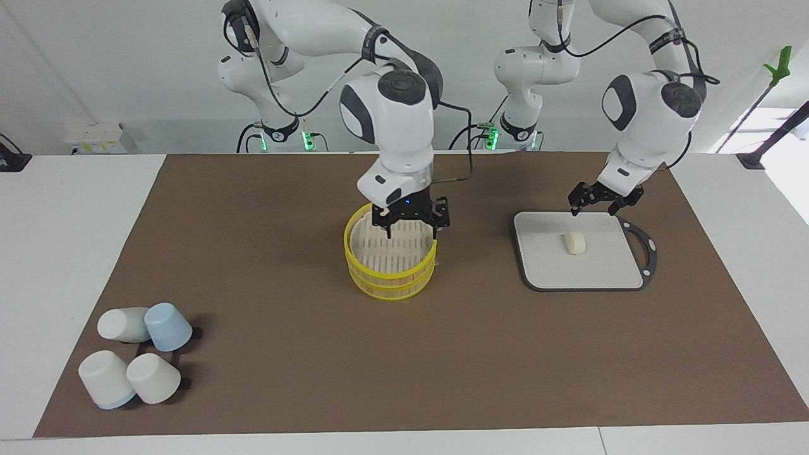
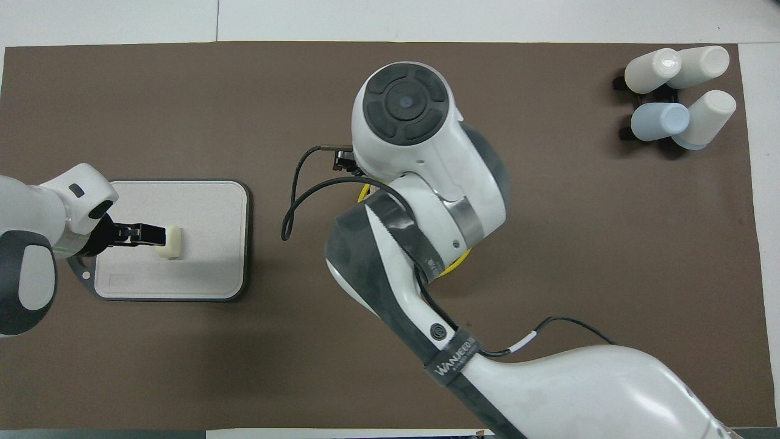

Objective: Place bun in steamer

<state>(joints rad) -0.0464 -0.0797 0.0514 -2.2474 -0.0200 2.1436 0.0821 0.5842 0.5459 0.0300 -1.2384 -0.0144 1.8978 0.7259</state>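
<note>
The bun (image 1: pixel 574 242) lies on the grey board (image 1: pixel 550 265), toward the left arm's end of the counter. The left tool (image 1: pixel 605 201) hangs spread wide, empty, over the board. The right tool (image 1: pixel 411 229), also wide and empty, hangs over the steamer (image 1: pixel 390 278).

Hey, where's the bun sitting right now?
The bun lies on the grey board toward the left arm's end of the table, beside the steamer. The open left gripper hangs over the board, not touching the bun.
</note>
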